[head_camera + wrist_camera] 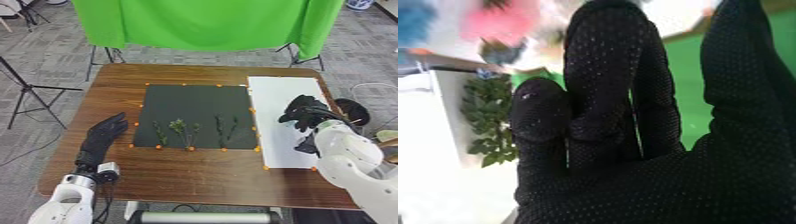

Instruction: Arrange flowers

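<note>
Your black-gloved right hand (306, 114), fingers loosely spread, visibly pinches nothing; beyond them waits the leafy green sprig (485, 117). Pinch its stem gently, sparing leaves. Leftward, match the slim green stems (179, 126) on the flat black mat (195, 102).

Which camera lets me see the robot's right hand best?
The right wrist view: the right hand is big and close there, so you can even see its tiny dots. The head view shows it much smaller, over the white sheet.
</note>
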`<action>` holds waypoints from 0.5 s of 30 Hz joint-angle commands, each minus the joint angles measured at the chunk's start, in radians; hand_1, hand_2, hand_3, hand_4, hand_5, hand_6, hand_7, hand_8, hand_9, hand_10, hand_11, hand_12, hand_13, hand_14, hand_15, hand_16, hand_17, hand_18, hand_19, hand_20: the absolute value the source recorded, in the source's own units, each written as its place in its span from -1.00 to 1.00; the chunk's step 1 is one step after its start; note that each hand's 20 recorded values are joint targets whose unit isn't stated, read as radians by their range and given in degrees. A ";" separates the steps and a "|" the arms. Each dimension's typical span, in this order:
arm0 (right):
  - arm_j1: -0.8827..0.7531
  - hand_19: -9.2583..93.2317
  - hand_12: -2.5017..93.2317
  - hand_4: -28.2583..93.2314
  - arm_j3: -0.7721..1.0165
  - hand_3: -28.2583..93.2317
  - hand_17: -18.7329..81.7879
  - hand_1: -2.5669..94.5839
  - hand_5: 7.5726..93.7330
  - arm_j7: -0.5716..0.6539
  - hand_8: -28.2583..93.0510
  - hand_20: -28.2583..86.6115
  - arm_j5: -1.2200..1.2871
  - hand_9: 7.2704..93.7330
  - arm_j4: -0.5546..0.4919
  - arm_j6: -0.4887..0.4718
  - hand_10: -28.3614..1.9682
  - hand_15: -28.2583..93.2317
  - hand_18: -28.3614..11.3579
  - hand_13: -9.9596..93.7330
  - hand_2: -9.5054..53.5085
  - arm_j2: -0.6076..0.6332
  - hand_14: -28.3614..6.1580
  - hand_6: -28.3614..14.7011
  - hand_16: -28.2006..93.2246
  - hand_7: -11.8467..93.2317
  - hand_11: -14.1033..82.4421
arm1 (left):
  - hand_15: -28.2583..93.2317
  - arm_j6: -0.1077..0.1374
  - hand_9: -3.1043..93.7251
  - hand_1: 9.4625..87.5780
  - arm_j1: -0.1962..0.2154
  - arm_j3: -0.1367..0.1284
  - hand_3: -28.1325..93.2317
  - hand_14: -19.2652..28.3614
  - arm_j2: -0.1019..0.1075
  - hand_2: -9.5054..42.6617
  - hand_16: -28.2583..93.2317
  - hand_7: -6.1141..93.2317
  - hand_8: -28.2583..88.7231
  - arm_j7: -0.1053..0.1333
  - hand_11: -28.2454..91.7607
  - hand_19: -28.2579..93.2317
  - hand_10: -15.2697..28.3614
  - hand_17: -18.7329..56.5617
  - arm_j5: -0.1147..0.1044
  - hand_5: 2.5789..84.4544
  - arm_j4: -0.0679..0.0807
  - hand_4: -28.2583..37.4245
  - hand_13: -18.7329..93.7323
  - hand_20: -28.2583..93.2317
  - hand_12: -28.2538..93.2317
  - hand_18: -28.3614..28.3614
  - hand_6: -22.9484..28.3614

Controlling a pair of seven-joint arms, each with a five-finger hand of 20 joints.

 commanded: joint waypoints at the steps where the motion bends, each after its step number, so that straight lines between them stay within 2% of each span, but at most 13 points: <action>1: -0.020 0.98 -0.54 -0.67 -0.010 0.62 0.65 -0.23 0.22 0.026 -0.67 0.00 -0.018 0.39 0.025 0.000 -0.09 0.20 -0.07 0.94 -1.00 -0.009 0.44 0.40 -0.04 -0.39 -0.39 | -0.38 -0.014 -0.07 -0.57 0.017 0.011 0.62 0.41 -0.009 -1.00 -0.54 -0.66 -0.63 -0.021 -0.28 -0.51 0.26 -0.31 -0.005 0.00 0.012 -0.83 -0.06 -0.27 -0.35 0.34 -0.02; 7: -0.047 0.98 -0.54 -0.68 -0.012 0.62 0.65 -0.20 0.24 0.037 -0.67 0.00 -0.013 0.43 0.035 0.009 -0.06 0.21 -0.07 0.95 -1.00 -0.018 0.45 0.42 -0.05 -0.38 -0.37 | -0.38 -0.015 -0.07 -0.57 0.017 0.011 0.62 0.41 -0.007 -1.00 -0.54 -0.65 -0.63 -0.025 -0.28 -0.51 0.27 -0.31 -0.004 0.00 0.012 -0.83 -0.06 -0.27 -0.35 0.34 -0.02; 10: -0.051 0.98 -0.54 -0.69 -0.029 0.63 0.65 -0.13 0.28 0.038 -0.68 0.00 -0.033 0.46 0.041 0.046 -0.04 0.21 -0.06 0.95 -1.00 -0.019 0.47 0.43 -0.05 -0.37 -0.36 | -0.38 -0.019 -0.07 -0.57 0.015 0.011 0.62 0.41 -0.005 -1.00 -0.54 -0.65 -0.63 -0.026 -0.28 -0.51 0.26 -0.31 -0.004 0.00 0.013 -0.83 -0.06 -0.27 -0.36 0.34 -0.02; 13: -0.051 0.98 -0.54 -0.74 -0.049 0.59 0.67 0.01 0.34 0.041 -0.46 0.01 -0.042 0.52 0.042 0.093 -0.02 0.21 -0.03 0.98 -1.00 -0.017 0.50 0.41 -0.05 -0.37 -0.33 | -0.38 -0.019 -0.07 -0.57 0.016 0.010 0.62 0.41 -0.005 -1.00 -0.54 -0.65 -0.63 -0.028 -0.28 -0.51 0.26 -0.31 -0.003 0.00 0.012 -0.83 -0.06 -0.27 -0.35 0.34 -0.02; 15: -0.051 0.98 -0.41 -0.74 -0.065 0.54 0.68 0.11 0.39 0.043 -0.39 0.03 -0.053 0.60 0.043 0.153 0.02 0.21 -0.02 1.00 -1.00 -0.016 0.52 0.39 -0.04 -0.37 -0.41 | -0.38 -0.019 -0.07 -0.57 0.018 0.008 0.62 0.41 -0.003 -1.00 -0.54 -0.66 -0.63 -0.027 -0.28 -0.51 0.26 -0.31 -0.004 0.00 0.011 -0.82 -0.06 -0.27 -0.35 0.34 -0.02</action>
